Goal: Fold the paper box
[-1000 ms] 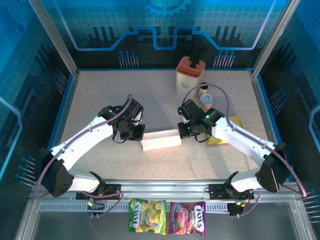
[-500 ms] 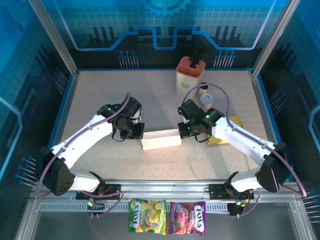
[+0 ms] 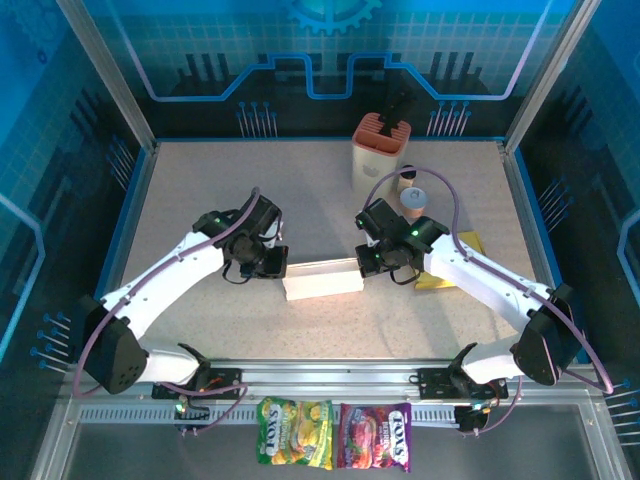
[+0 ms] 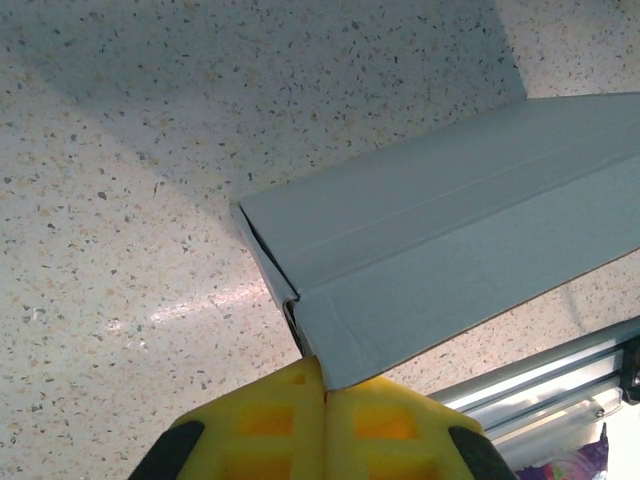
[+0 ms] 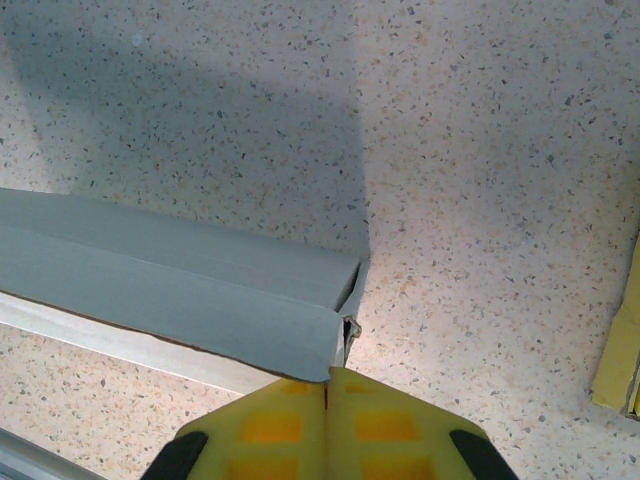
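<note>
Lying paper box (image 3: 322,280), dark-handled holder (image 3: 379,156) behind

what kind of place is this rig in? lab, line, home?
Most likely a robot lab or demo cell, not a home: aluminium frame posts with blue circuit-print panels enclose a speckled table, and staged props sit about, a white paper box and Fox's candy bags.

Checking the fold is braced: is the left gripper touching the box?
Touching. Left wrist view: the box corner meets the tips of the left gripper, jaws shut, no gap.
</note>
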